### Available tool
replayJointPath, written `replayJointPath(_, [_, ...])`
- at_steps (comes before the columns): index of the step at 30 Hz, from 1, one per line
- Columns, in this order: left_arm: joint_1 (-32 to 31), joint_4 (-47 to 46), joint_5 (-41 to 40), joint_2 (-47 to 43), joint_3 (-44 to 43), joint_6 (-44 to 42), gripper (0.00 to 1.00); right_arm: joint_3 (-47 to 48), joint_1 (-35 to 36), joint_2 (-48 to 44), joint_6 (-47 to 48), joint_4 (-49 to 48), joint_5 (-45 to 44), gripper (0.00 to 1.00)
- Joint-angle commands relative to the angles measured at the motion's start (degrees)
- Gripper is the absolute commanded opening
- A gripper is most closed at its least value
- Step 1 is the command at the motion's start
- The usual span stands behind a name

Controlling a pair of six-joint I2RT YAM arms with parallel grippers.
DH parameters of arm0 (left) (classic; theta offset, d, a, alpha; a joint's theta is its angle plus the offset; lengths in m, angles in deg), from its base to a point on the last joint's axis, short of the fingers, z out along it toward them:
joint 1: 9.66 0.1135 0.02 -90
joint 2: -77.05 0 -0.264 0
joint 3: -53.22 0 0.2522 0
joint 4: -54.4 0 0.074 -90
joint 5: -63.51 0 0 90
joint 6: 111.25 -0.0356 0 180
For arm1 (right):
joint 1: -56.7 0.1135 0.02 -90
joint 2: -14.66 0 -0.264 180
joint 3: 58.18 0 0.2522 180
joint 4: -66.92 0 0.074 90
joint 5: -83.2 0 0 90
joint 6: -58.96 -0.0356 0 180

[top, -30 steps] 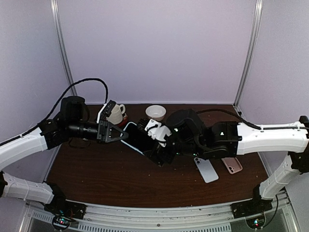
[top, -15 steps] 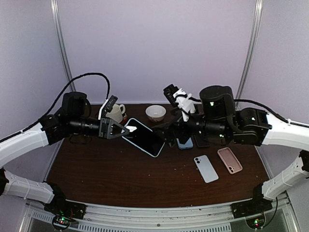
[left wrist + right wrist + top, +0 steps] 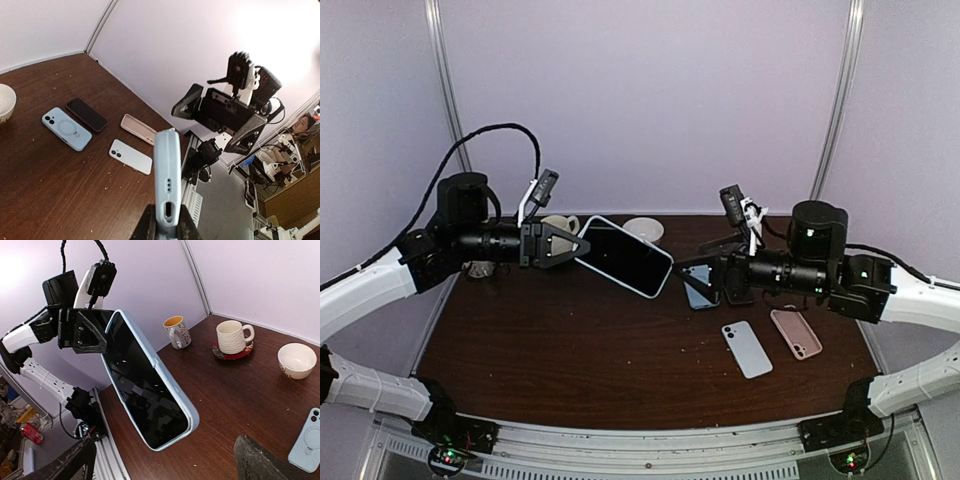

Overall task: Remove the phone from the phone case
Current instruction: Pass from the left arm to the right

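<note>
The left gripper (image 3: 568, 248) was clamped on one end of the phone (image 3: 623, 256), which sat in its pale blue case (image 3: 176, 390) and hung tilted in the air above the dark wooden table (image 3: 570, 350). The right gripper (image 3: 712, 262) faced it from the right, jaws spread wide, near but not touching. A white phone (image 3: 747, 349), a pink case (image 3: 798, 333) and a bowl (image 3: 643, 229) sat on the table.

Dark wooden table (image 3: 570, 350) — on it a white bowl (image 3: 645, 229), two mugs (image 3: 232, 337), three phones (image 3: 66, 128) and a pink case (image 3: 138, 128).
</note>
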State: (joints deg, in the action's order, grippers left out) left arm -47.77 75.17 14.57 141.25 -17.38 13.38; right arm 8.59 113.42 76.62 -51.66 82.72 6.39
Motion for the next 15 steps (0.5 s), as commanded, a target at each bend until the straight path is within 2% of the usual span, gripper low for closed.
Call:
replayJointPath(1, [-0.21,-13.24,0.77,-1.28,-2.74,4.03,0.0,-5.0,-0.82,-1.23,-8.91,-17.04,7.49,1.0])
replayJointPath(6, [-0.21,-21.41,-0.16,-1.48,-0.8,10.81,0.0,-4.63,-0.83,2.28,-13.96,-22.65,7.04,0.97])
replayJointPath(10, [-0.21,-25.98,-0.96,-2.03,0.74,14.76,0.0,-5.57,-0.83,5.78,-20.14,-34.32,9.86,0.91])
replayJointPath(15, [-0.21,-26.4,-2.49,-2.71,1.1,15.81,0.0,-5.81,-0.83,10.08,-26.6,-46.52,12.88,0.84])
